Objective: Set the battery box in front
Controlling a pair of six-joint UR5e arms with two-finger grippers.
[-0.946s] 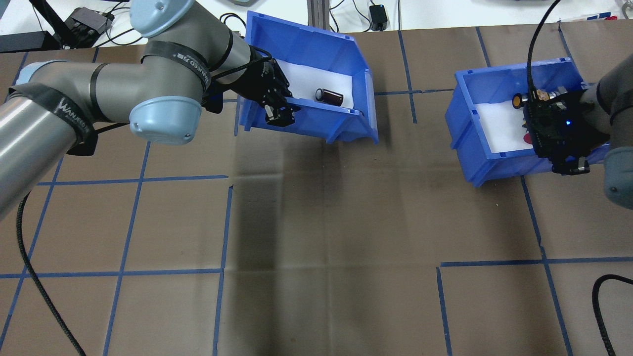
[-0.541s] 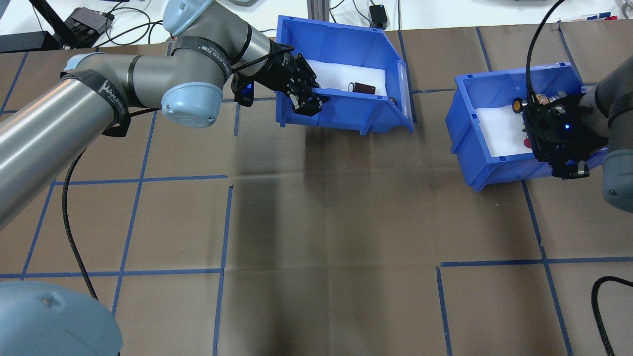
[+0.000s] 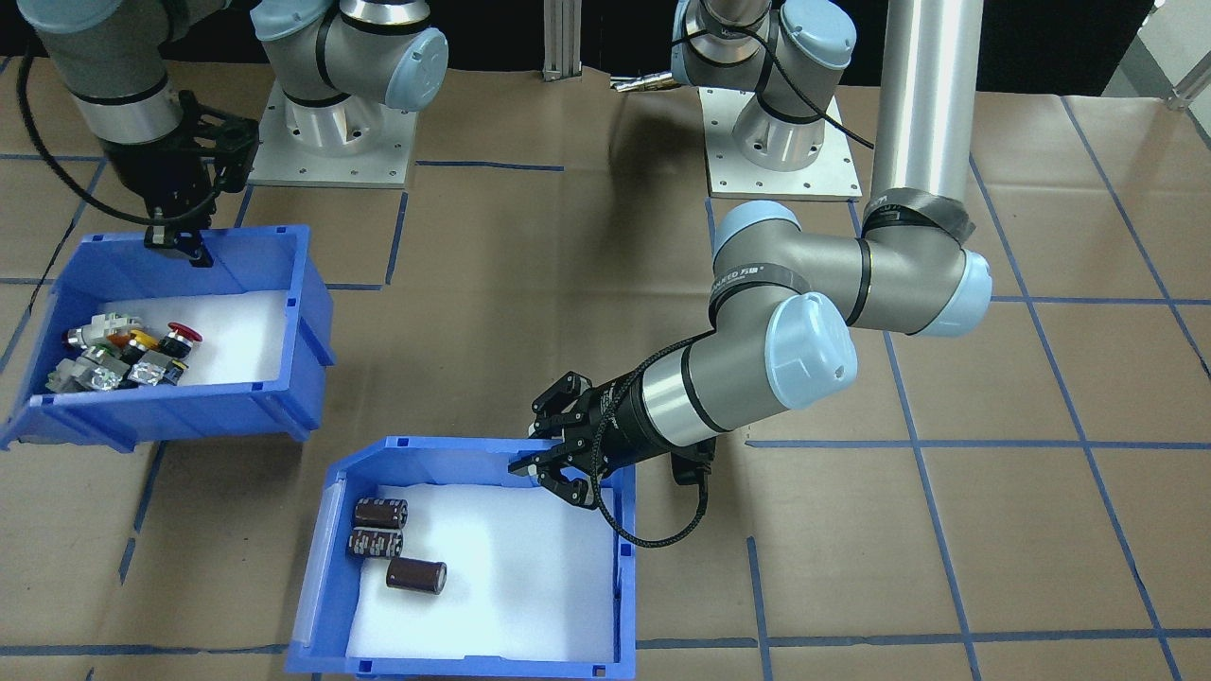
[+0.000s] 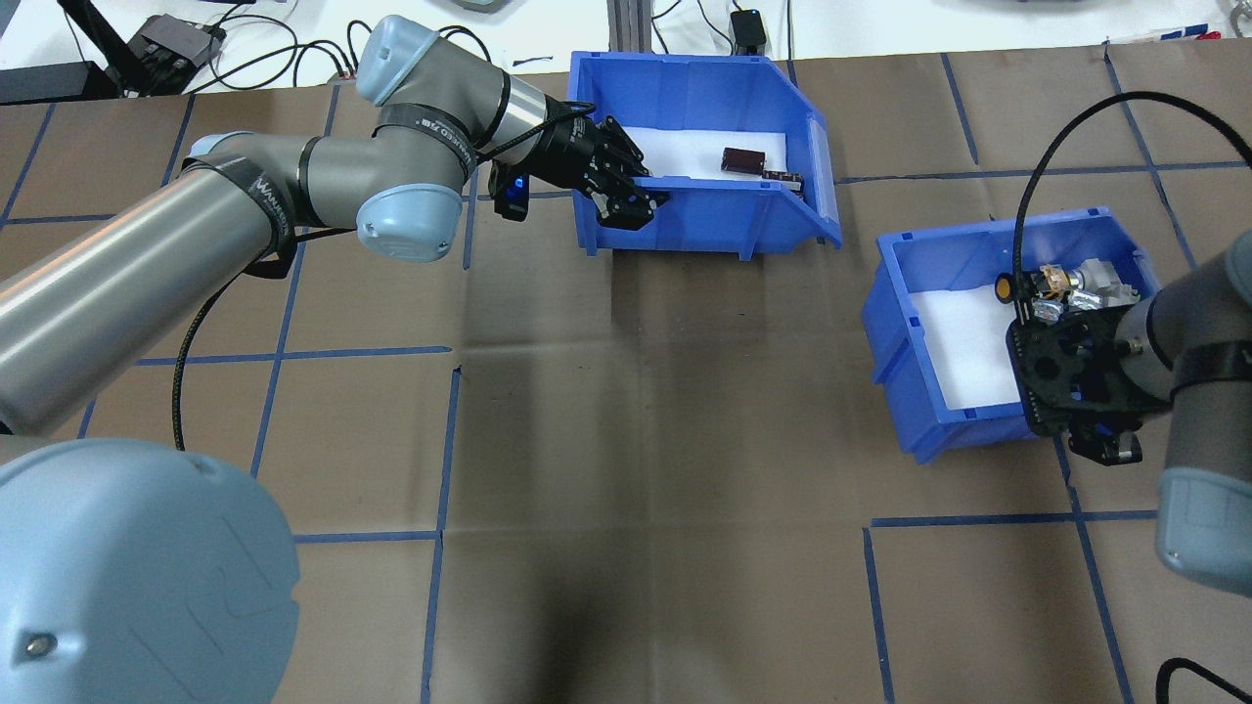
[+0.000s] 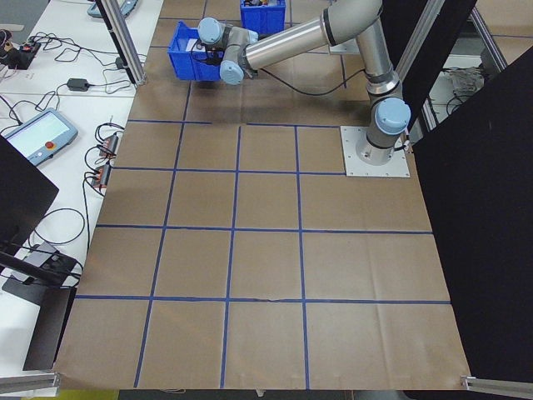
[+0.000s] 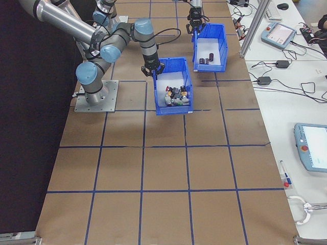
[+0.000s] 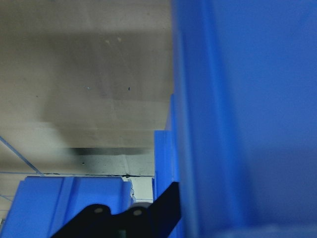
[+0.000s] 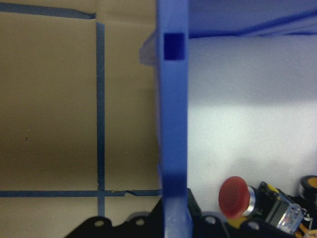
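Blue battery box (image 4: 699, 210), with three dark cells (image 3: 380, 542) on its white foam liner, sits at the table's far edge, its near wall between the left gripper's opening fingers, so placement seems nearly done, release under way; the right gripper (image 3: 180, 238) clamps the push-button bin (image 3: 274, 274).

A second blue bin (image 4: 915, 367) with a white liner holds assorted push-button switches (image 3: 118, 355), one red-capped (image 8: 237, 197). Brown paper (image 4: 646, 440) marked with blue tape lines (image 4: 440, 469) covers the table. Cables (image 5: 62, 83) and two handheld pendants (image 6: 312, 153) lie alongside.
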